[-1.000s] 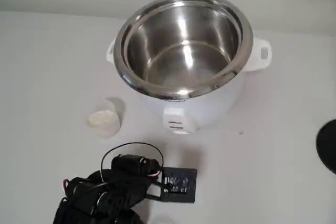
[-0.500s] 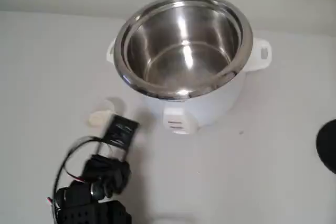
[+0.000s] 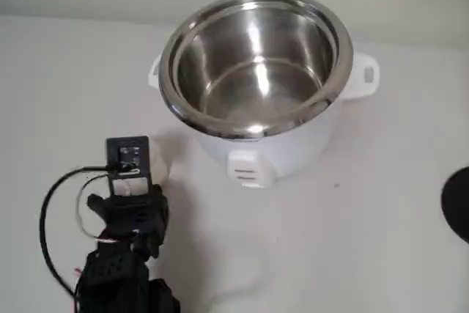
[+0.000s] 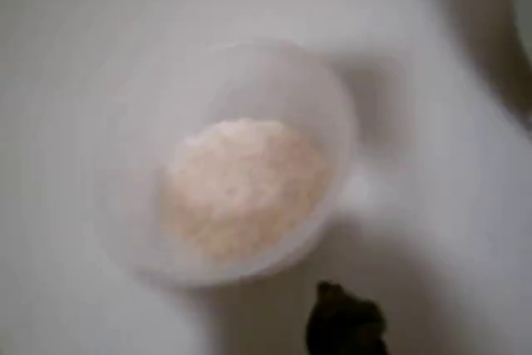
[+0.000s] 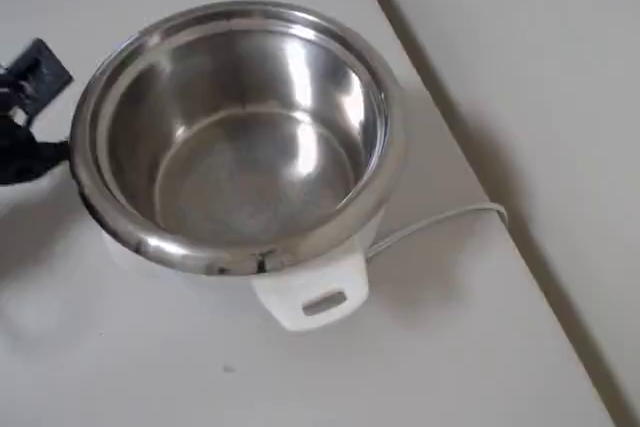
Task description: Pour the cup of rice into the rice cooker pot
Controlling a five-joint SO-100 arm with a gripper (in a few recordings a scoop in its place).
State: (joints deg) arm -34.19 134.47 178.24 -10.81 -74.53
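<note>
Cup (image 4: pixel 224 164): we look straight down into it in the wrist view; in the fixed view the black arm's head hides all but a pale sliver at its right edge.
Rice (image 4: pixel 241 187): a pale, blurred heap on the cup's floor.
Gripper (image 3: pixel 128 159): we see it above the cup, left of the cooker in the fixed view; one dark fingertip (image 4: pixel 342 322) shows, and we cannot tell how the jaws stand.
Rice cooker pot (image 3: pixel 256 71): we see bare steel inside, on the white table (image 3: pixel 381 240).
Dark object (image 3: pixel 458 203): cut off at the right edge.
</note>
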